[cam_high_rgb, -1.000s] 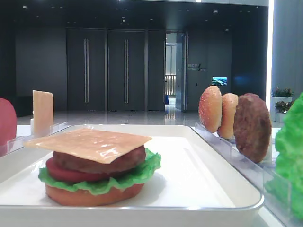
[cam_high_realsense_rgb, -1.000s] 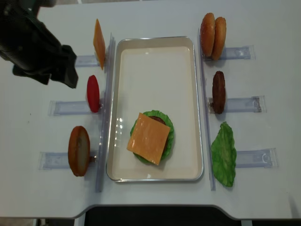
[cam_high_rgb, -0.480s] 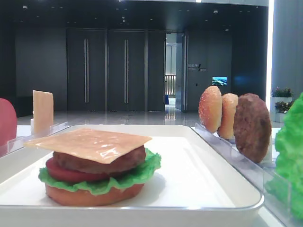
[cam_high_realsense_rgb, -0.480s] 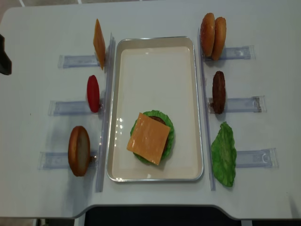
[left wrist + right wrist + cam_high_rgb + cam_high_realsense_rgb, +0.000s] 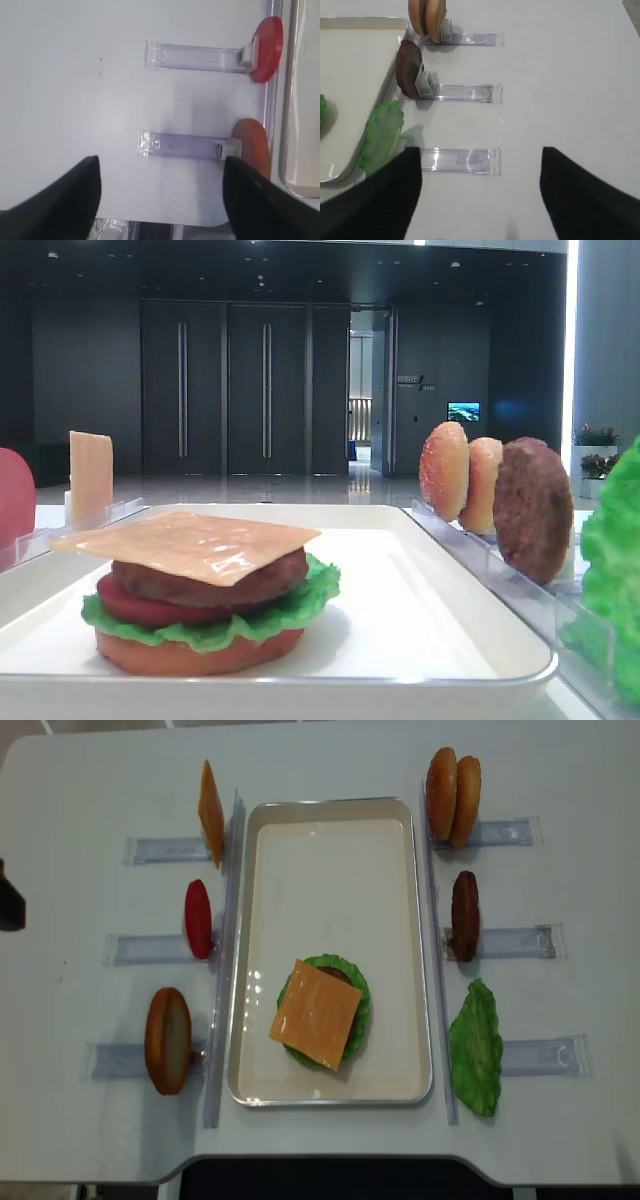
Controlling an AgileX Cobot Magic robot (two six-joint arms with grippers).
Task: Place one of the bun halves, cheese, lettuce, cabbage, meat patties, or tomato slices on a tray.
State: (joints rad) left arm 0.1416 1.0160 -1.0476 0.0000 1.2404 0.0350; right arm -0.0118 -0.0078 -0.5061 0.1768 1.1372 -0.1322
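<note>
Hovering over bare table beside the tray (image 5: 331, 810), the left gripper (image 5: 160, 195) and right gripper (image 5: 480, 190) stand spread apart, empty.

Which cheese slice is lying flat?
The cheese slice topping the stack on the tray lies flat; the other cheese slice stands on edge left of the tray.

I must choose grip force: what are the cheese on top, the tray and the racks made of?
Cheese: probably soft plastic or rubber; glossy, stiff overhanging corners.
Tray: white, glossy, plastic or enamelled metal, unclear; shiny rim.
Racks: clear hard plastic, see-through.
</note>
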